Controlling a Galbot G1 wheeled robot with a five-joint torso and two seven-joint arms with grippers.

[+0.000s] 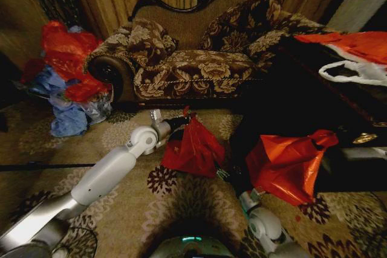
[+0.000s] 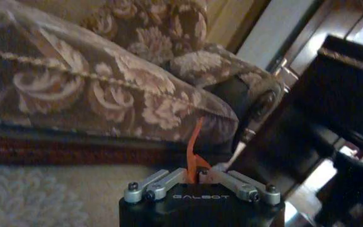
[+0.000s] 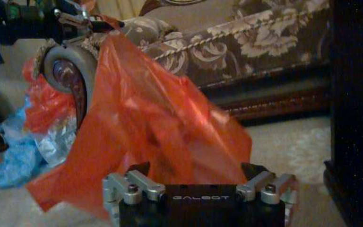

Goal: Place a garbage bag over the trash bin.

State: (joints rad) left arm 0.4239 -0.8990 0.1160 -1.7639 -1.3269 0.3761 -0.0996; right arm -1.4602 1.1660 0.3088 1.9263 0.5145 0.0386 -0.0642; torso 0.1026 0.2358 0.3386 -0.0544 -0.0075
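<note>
The garbage bag [image 1: 193, 146] is a thin, glossy red plastic bag hanging over the patterned carpet in front of the sofa. My left gripper [image 1: 179, 122] holds it up by its top edge. In the left wrist view the left gripper [image 2: 200, 176] is shut on a thin strip of the bag [image 2: 194, 151]. My right gripper [image 1: 222, 174] is at the bag's lower right corner. In the right wrist view the right gripper [image 3: 195, 170] is open, its jaws wide apart with the bag [image 3: 150, 123] hanging between them, and the left gripper [image 3: 102, 23] grips the top. The trash bin is hidden.
A floral sofa [image 1: 199, 70] stands behind. A heap of red and blue bags [image 1: 66, 70] lies at its left end. A larger orange-red bag [image 1: 284, 161] leans against a dark table [image 1: 326, 113] on the right, which carries red and white bags [image 1: 357, 58].
</note>
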